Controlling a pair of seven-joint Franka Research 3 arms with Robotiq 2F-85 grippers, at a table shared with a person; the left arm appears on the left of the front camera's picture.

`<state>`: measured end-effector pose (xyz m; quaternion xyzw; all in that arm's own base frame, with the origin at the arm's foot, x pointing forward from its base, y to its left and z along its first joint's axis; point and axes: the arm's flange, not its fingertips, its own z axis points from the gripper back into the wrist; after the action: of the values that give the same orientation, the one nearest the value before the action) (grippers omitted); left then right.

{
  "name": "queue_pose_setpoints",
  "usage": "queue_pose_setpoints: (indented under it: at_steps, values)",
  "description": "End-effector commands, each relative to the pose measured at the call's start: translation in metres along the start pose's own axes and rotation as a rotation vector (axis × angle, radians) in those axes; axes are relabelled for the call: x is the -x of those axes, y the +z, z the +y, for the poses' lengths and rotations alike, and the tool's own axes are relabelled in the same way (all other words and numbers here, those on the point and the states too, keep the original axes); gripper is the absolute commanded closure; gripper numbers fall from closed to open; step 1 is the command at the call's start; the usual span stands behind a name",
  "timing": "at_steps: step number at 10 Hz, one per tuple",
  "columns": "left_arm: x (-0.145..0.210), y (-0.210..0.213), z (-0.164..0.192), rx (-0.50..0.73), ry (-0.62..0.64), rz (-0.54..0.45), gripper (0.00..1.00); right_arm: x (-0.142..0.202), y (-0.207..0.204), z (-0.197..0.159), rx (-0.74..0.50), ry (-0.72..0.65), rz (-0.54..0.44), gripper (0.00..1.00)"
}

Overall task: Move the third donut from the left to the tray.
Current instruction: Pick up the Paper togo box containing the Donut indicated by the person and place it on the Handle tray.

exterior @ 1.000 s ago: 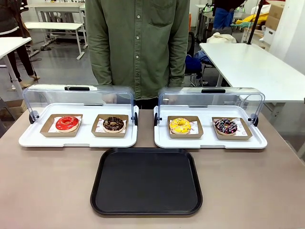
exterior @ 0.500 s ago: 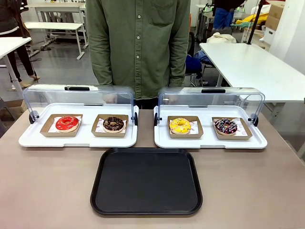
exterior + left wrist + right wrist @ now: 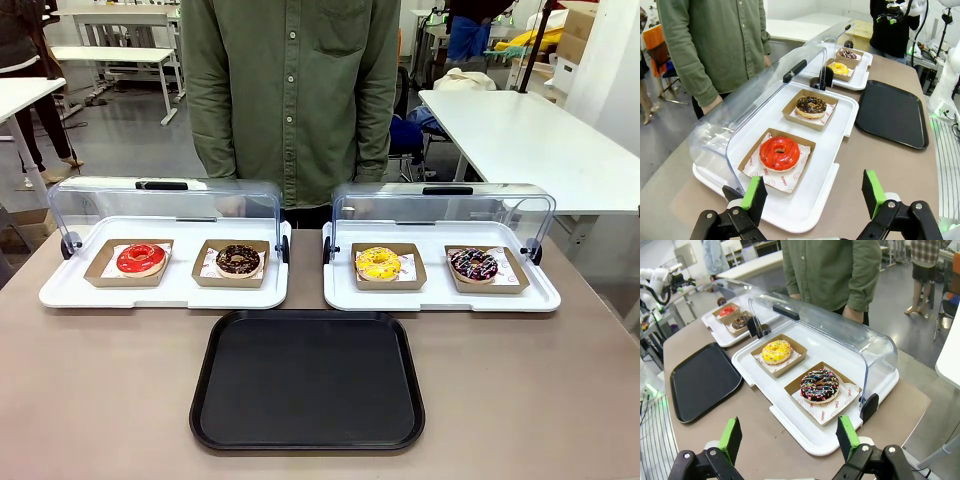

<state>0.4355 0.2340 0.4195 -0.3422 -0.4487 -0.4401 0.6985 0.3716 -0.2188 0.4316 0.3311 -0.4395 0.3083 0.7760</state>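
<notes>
1. Left claw point(image 3: 815, 192) is spread wide with nothing between its pads. The near corner of the left display tray point(image 3: 805, 212) lies between its fingers, and the red-iced donut point(image 3: 779, 153) sits just ahead.
2. Right claw point(image 3: 789, 434) is spread wide too and grips nothing. A sprinkled chocolate donut point(image 3: 819, 385) sits just ahead of it on the right display tray point(image 3: 805, 436).
3. Yellow donut point(image 3: 776, 351) (on its brown cardboard tray point(image 3: 795, 347)) rests farther ahead of the right claw, beyond the chocolate one, in front of the raised clear lid point(image 3: 840, 335).
4. Black tray point(image 3: 702, 380) lies flat on the desk point(image 3: 765, 435), ahead and to the side of the right claw, just beside the right display tray.
</notes>
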Motion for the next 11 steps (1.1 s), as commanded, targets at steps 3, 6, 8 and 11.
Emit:
queue_pose_setpoints:
  at_steps: [3,6,8,11]
  values:
    - [0.0013,0.0010,0.0000,-0.004,-0.014,0.002,0.00,-0.0008,-0.0001,0.0002,-0.002,0.002,-0.004,0.00]
    - [0.0013,0.0010,0.0000,-0.004,-0.014,0.002,0.00,-0.0008,-0.0001,0.0002,-0.002,0.002,-0.004,0.00]
    - [0.0013,0.0010,0.0000,-0.004,-0.014,0.002,0.00,-0.0008,-0.0001,0.0002,-0.002,0.002,-0.004,0.00]
    - [0.0013,0.0010,0.0000,-0.004,-0.014,0.002,0.00,-0.0008,-0.0001,0.0002,-0.002,0.002,-0.004,0.00]
